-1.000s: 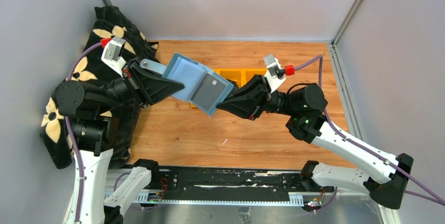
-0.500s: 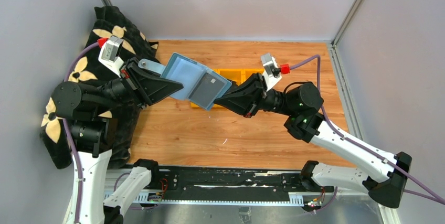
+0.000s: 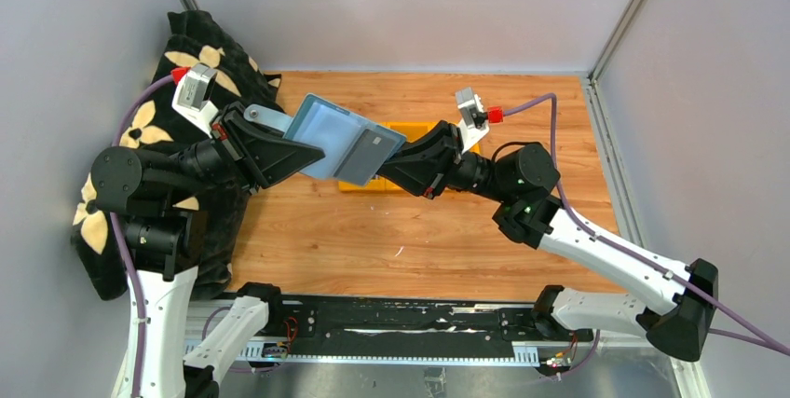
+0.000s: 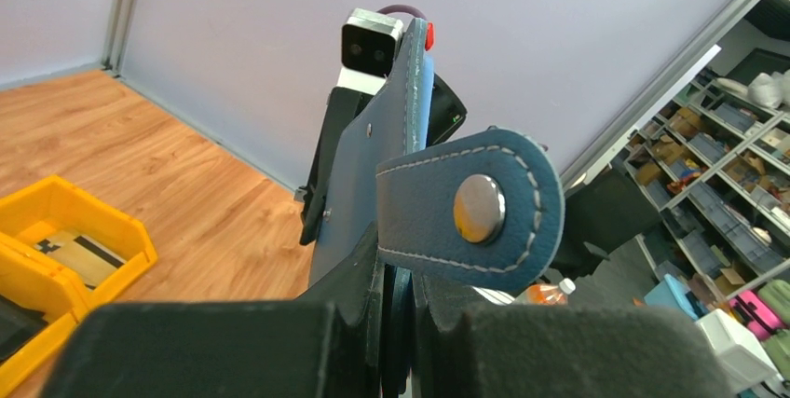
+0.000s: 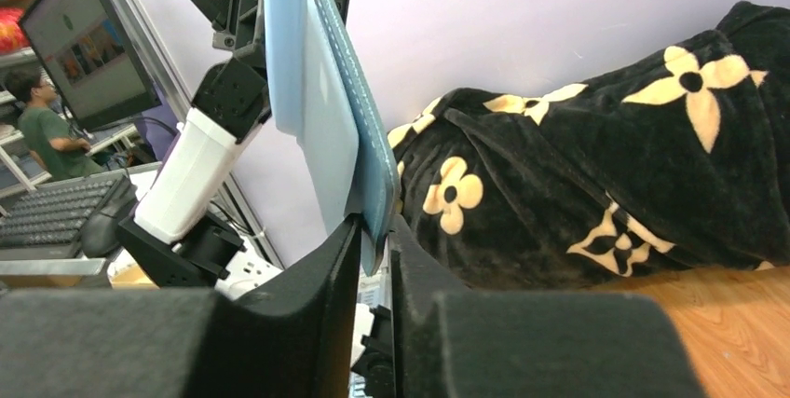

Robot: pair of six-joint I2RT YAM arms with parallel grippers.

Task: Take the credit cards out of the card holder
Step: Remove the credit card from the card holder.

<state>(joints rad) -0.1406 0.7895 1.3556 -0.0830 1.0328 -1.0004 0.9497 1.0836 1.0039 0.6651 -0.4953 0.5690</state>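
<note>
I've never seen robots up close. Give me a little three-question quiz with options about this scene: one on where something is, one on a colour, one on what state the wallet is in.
1. Where are the yellow bins?
A. On the wooden table
B. On a chair
C. Hanging from the wall

2. What colour is the card showing in the card holder?
A. Red
B. Green
C. Silvery-grey

3. How is the card holder?
A. Folded and snapped shut
B. Spread open, up in the air
C. Lying flat on the table

Answers:
1 A: the bins rest on the wood boards, partly hidden by the right arm.
2 C: a silvery-grey card sits in the holder's right half.
3 B: its pale inside faces up, and the left tool is clamped at the strap end, well above the table.
</note>
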